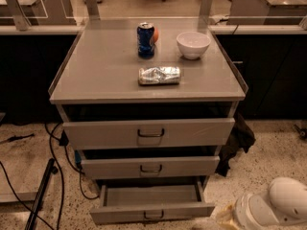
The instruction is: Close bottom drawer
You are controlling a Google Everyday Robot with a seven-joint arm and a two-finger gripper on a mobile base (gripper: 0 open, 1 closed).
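Observation:
The grey three-drawer cabinet [148, 92] stands in the middle of the camera view. The bottom drawer [152, 212] is pulled out farthest, and its inside looks empty. A small dark loop handle [153, 216] sits on its narrow front. The middle drawer [149, 166] and top drawer [149, 132] stick out a little. My white arm [280, 206] is low at the bottom right corner. Its gripper [225, 219] end sits near the floor, just right of the bottom drawer's front corner and apart from it.
On the cabinet top are a blue soda can [145, 40], a white bowl [193, 44] and a crushed silver can [159, 74]. Black cables [53, 166] and a dark pole [41, 195] lie on the floor at the left. A dark cloth [237, 140] hangs at the cabinet's right side.

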